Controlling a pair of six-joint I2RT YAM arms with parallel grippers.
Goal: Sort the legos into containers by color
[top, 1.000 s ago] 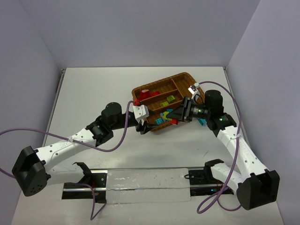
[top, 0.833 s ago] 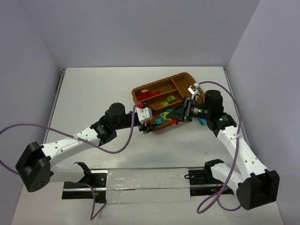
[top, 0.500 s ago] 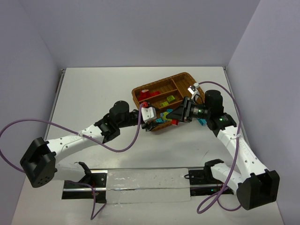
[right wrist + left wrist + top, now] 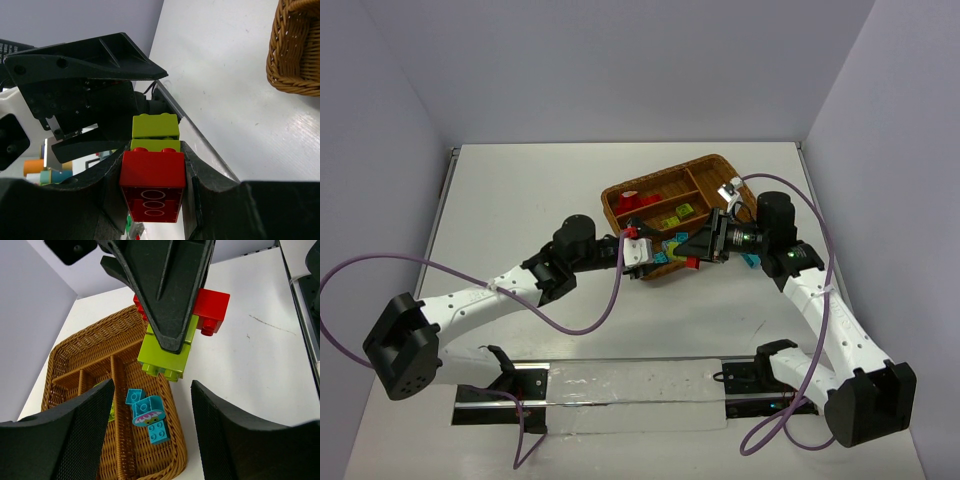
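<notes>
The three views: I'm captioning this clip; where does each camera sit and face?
Top external: high and behind, looking down on the table and wicker tray; left arm and right arm show whole.
Left wrist: on the left arm, facing the right claw and the tray; its own fingers frame the bottom.
Right wrist: on the right arm, facing the left claw; its own fingers grip a red brick.
Shared: both wrist views show that red brick joined to a green brick.
</notes>
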